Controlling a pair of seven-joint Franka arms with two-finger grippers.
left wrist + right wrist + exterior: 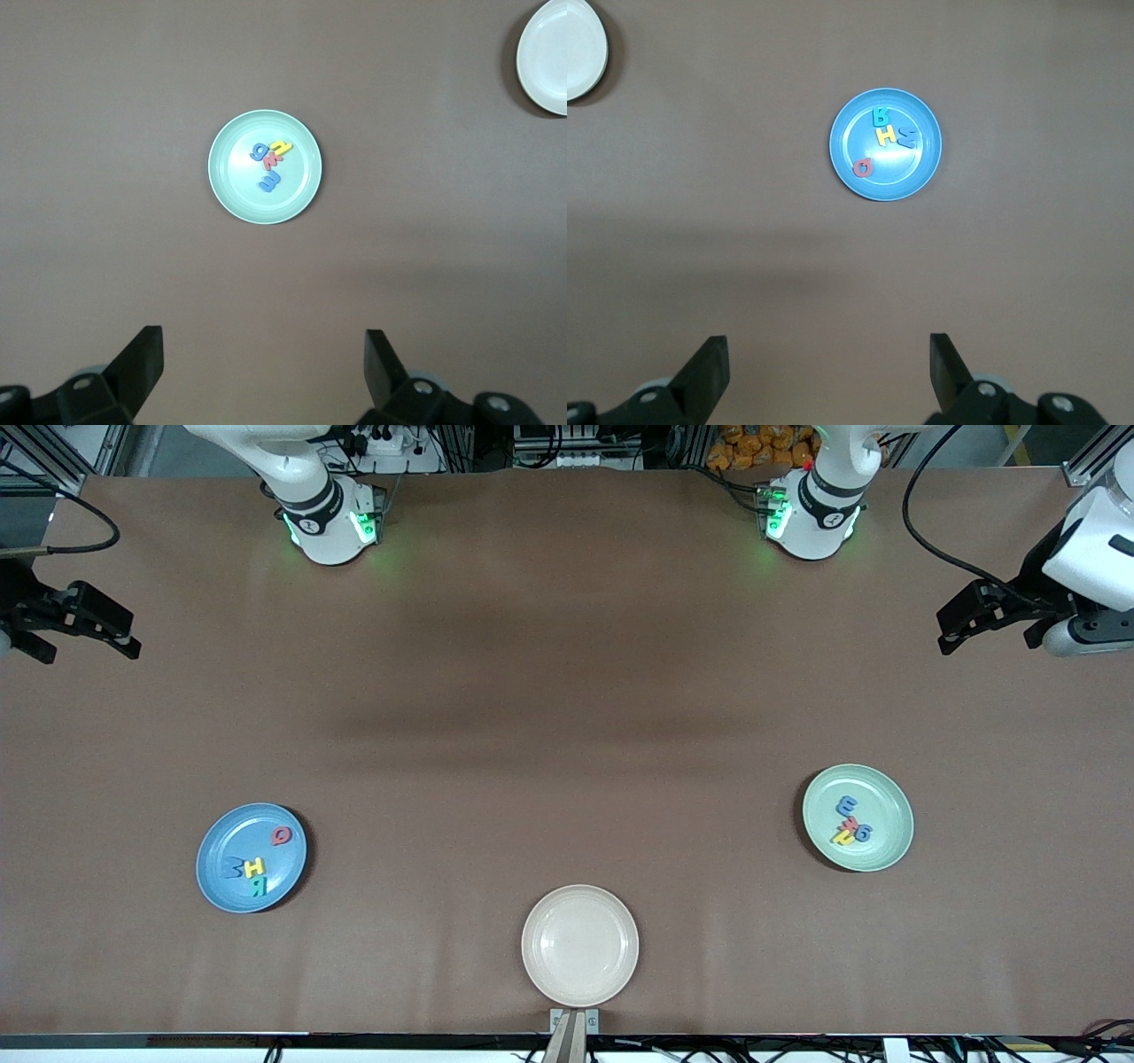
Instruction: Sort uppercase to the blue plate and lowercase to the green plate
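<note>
The blue plate (221, 841) lies toward the right arm's end of the table and holds the uppercase letters: a red Q (280, 834), a dark blue M (234, 866), a yellow H (255, 867) and a teal R (258, 887). The green plate (889, 802) lies toward the left arm's end, with the lowercase letters (850, 821) clustered in it. My right gripper (124, 636) hangs open and empty over bare table at its own end. My left gripper (950, 627) does the same at its end. Both wrist views show wide, empty jaws.
An empty cream-white plate (580, 903) sits at the table's edge nearest the front camera, midway between the two coloured plates. Brown table surface stretches between the plates and the robot bases.
</note>
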